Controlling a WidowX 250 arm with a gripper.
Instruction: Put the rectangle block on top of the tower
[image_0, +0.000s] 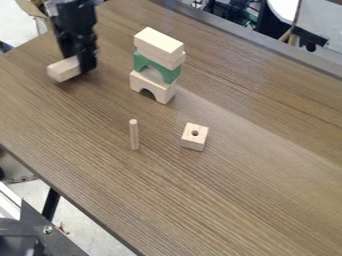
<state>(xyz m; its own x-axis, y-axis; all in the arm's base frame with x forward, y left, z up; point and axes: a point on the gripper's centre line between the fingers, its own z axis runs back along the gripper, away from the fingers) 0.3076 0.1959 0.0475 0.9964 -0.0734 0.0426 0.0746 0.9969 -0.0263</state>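
Observation:
At the upper left hangs my black gripper (81, 64), shut on one end of a pale wooden rectangle block (62, 69). The block's other end sticks out to the left, low over the table's left part. To the right of the gripper, apart from it, stands the tower (157, 65). It has a pale arch at the bottom, a green arch (155, 68) above that, and pale rectangular pieces on top.
In front of the tower are an upright thin wooden peg (134, 135) and a small pale block with a hole (194, 137). The wooden table's (234, 200) left edge runs diagonally down the view, with metal equipment (40, 232) beyond it at the lower left.

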